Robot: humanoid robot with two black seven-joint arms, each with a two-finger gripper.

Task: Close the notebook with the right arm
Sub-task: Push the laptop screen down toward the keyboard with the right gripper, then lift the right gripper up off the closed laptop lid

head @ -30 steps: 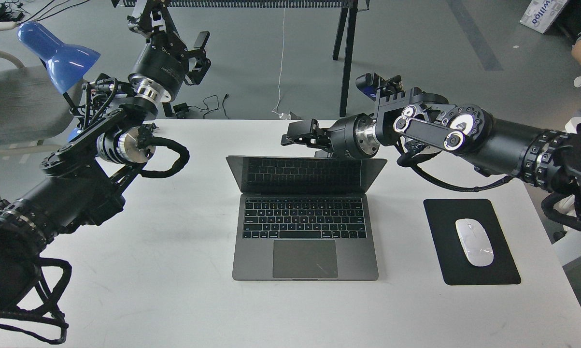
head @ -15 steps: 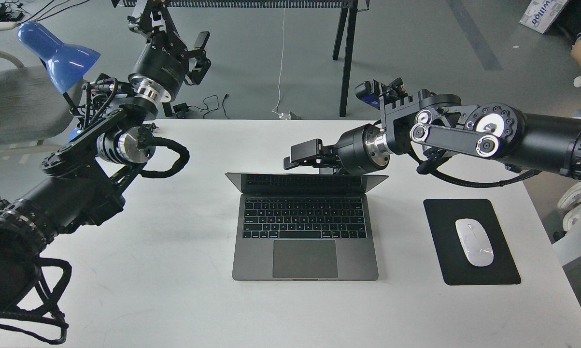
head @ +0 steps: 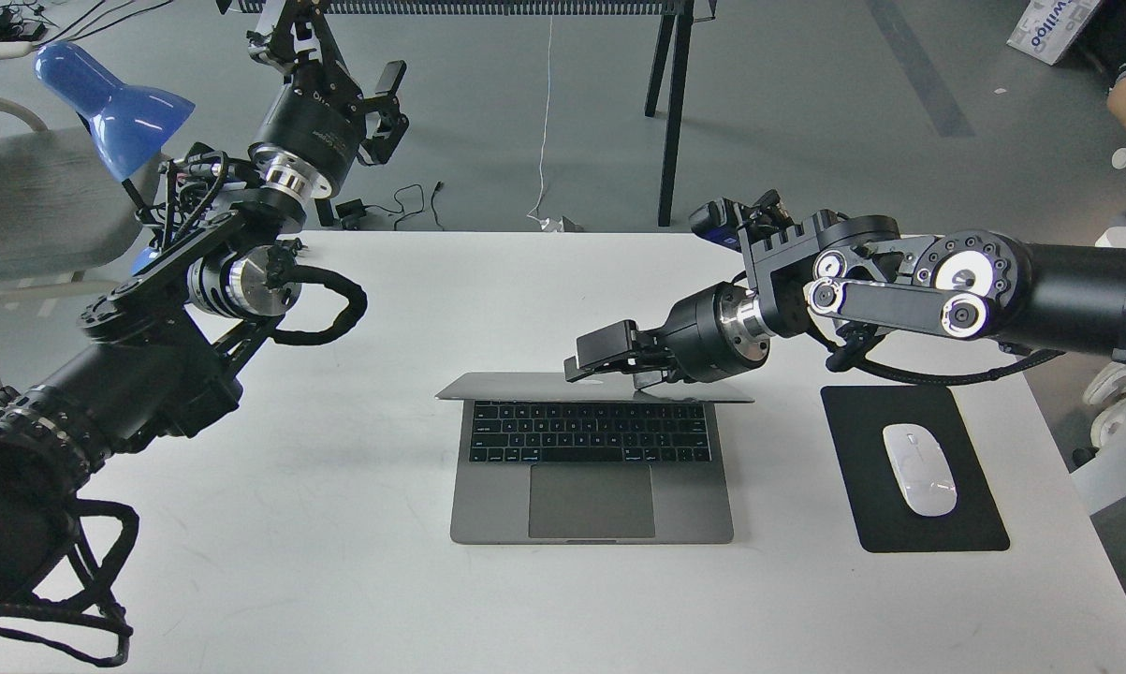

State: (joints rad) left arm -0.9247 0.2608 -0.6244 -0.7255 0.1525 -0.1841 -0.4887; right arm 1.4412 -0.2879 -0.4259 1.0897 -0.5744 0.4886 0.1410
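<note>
The notebook (head: 488, 505), space-grey with a black keyboard, lies in the middle of the white table (head: 338, 562). Its lid (head: 516, 387) leans far forward over the keyboard's back edge, so only its grey back shows as a thin strip and the screen is hidden. My right arm (head: 899, 300) reaches in from the right. Its gripper (head: 589, 363) rests on the back of the lid near the middle, its fingers close together with nothing between them. My left gripper (head: 391, 101) is raised beyond the table's far left edge, open and empty.
A black mouse pad (head: 862, 449) with a white mouse (head: 918, 468) lies right of the notebook, under my right forearm. A blue lamp (head: 113, 98) and a grey chair (head: 29, 197) stand at the far left. Table legs and cables are on the floor behind.
My right gripper has moved forward and down, pushing the lid from about upright to leaning low over the keyboard. The screen has gone out of sight. The left arm has not moved.
</note>
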